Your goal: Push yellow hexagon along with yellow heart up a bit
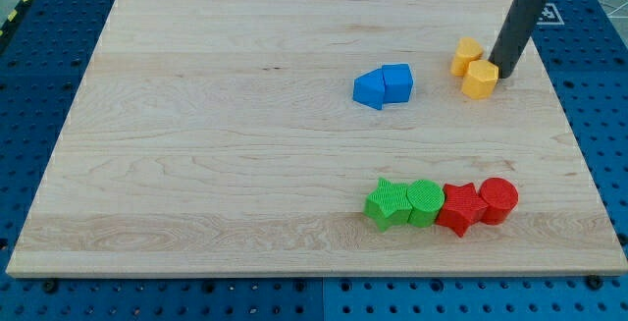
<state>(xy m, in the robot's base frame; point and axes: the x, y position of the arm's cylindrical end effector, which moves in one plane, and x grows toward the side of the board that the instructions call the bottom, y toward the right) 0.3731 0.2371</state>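
Note:
Two yellow blocks sit touching at the view's upper right: one yellow block (pixel 467 55) above and to the left, another yellow block (pixel 481 79) below it. The lower is the hexagon and the upper the heart. My tip (pixel 504 73) rests on the wooden board (pixel 216 144) right beside the lower yellow block, on its right side, touching or nearly touching it. The dark rod rises from there toward the view's top right.
Two blue blocks (pixel 384 85) sit joined left of the yellow pair. Near the view's bottom lies a row: a green star (pixel 388 203), a green round block (pixel 426 201), a red star (pixel 461 206) and a red round block (pixel 497 199).

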